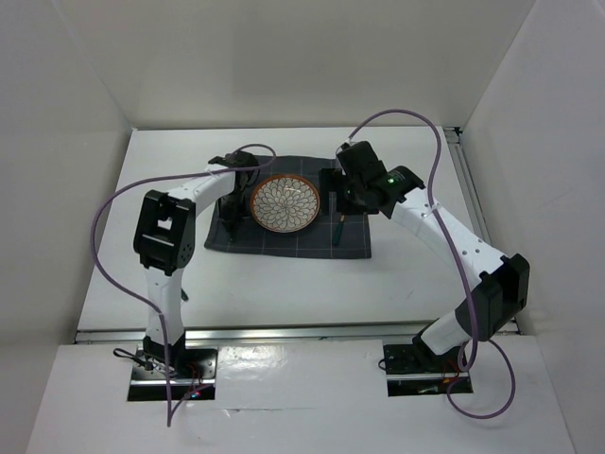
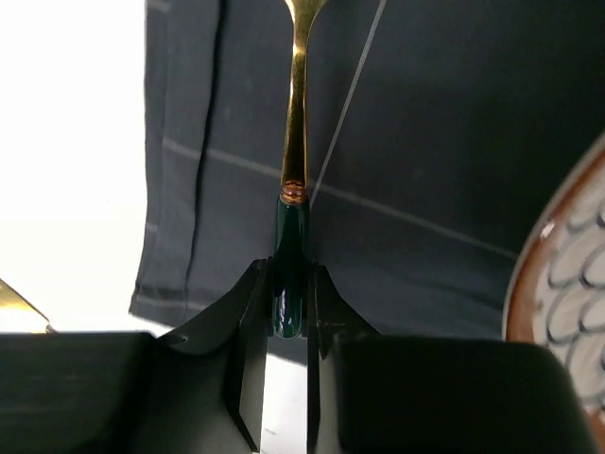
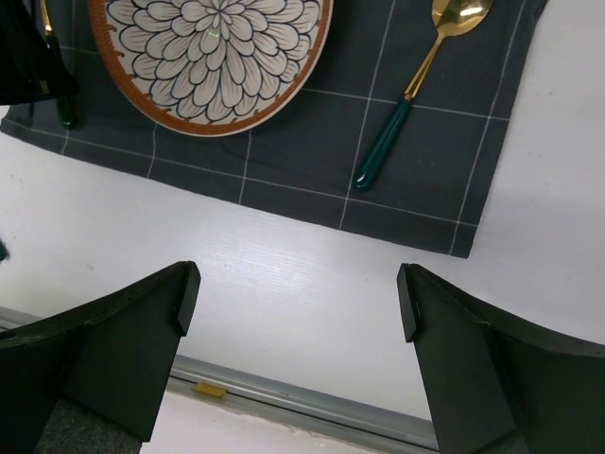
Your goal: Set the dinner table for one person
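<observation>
The left arm is reaching forward over the bench, with its wrist angling down at the left edge of the cloth. The left fingers are pinching narrow on the green end of a gold utensil. Its head is running out of frame, so fork or knife cannot be told.

Judgement: the utensil is light and stiff, and its glossy handle is likely slippery. Gripping at the very tip is leaving it free to swing; a hold nearer mid-handle would be steadier.

The plate is sitting centred on the cloth and is probably ceramic, so fragile. The spoon is lying on the cloth to the right of the plate. The right arm is hanging bent above the cloth's right side, with the right fingers standing wide and holding nothing. The bench, white and rigid, is lying under everything.
</observation>
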